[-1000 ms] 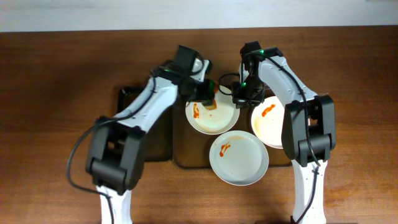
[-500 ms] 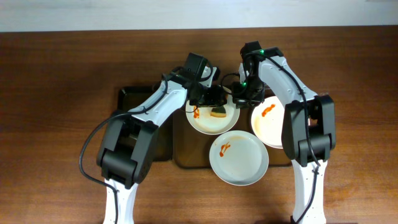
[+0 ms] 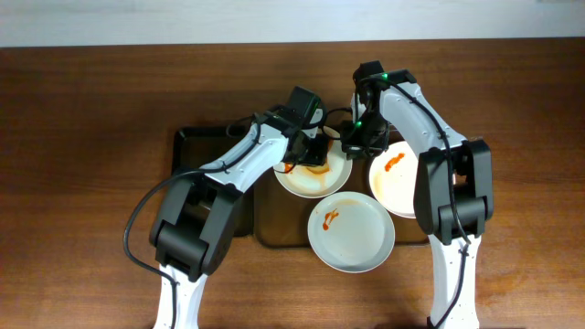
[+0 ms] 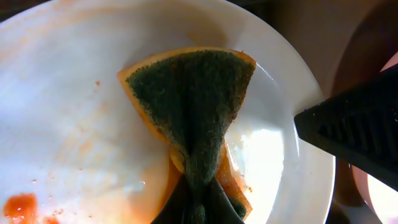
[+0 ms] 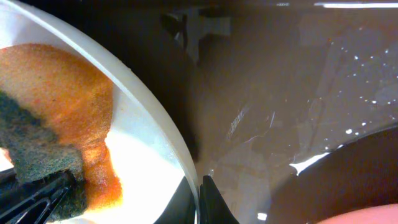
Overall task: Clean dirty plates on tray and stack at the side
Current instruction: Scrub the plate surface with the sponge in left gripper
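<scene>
Three white plates lie on the dark tray (image 3: 196, 146): a back plate (image 3: 315, 185), a right plate (image 3: 395, 178) with a red smear, and a front plate (image 3: 352, 233) with a red smear. My left gripper (image 3: 313, 153) is shut on a green and orange sponge (image 4: 193, 99) and presses it on the back plate (image 4: 74, 106), near its middle. Red sauce (image 4: 18, 205) remains at that plate's left. My right gripper (image 3: 355, 146) is shut on the back plate's right rim (image 5: 177, 152). The sponge (image 5: 56, 118) also shows in the right wrist view.
The tray's left part is bare dark surface. Brown wooden table (image 3: 82, 110) surrounds the tray on all sides. The two arms meet closely over the back plate.
My left gripper has lowered the sponge onto the back plate, near its middle. The right gripper has stayed on the rim.
</scene>
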Motion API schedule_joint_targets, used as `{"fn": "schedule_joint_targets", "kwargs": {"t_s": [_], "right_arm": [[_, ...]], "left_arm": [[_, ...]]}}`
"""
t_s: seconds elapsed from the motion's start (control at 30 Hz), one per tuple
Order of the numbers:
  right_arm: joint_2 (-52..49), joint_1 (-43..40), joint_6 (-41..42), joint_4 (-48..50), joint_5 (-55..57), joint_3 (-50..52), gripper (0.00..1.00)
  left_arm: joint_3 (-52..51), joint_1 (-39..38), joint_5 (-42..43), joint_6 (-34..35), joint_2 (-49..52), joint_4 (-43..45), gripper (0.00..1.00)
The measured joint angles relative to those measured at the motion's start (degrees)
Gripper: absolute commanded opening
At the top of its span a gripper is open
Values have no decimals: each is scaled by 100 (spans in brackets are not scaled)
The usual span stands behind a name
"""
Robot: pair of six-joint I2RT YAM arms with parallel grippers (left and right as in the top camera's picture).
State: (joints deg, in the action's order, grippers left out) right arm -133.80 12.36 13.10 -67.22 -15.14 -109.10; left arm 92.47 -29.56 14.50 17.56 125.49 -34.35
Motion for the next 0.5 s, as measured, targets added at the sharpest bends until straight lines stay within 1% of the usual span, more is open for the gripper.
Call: {"fn": "schedule_joint_targets", "kwargs": {"t_s": [0.13, 0.33, 0.37, 0.4, 0.43, 0.5], "right_arm": [[-4, 0, 0, -11, 0, 26, 4], [-11, 0, 2, -17, -2, 26, 4], [-11, 0, 2, -17, 0, 26, 8], [-11, 0, 0, -17, 0, 26, 8], [-11, 0, 22, 0, -9, 26, 4], [-11, 0, 17, 4, -26, 26, 4]], "left_arm": [[2, -7, -245, 0, 0, -229, 0], [7, 98, -393, 0, -2, -516, 0], [15, 138, -426, 0, -2, -601, 0], [15, 212, -452, 0, -15, -704, 0], [15, 280, -457, 0, -24, -769, 0], [15, 476, -463, 0, -33, -863, 0]]}}
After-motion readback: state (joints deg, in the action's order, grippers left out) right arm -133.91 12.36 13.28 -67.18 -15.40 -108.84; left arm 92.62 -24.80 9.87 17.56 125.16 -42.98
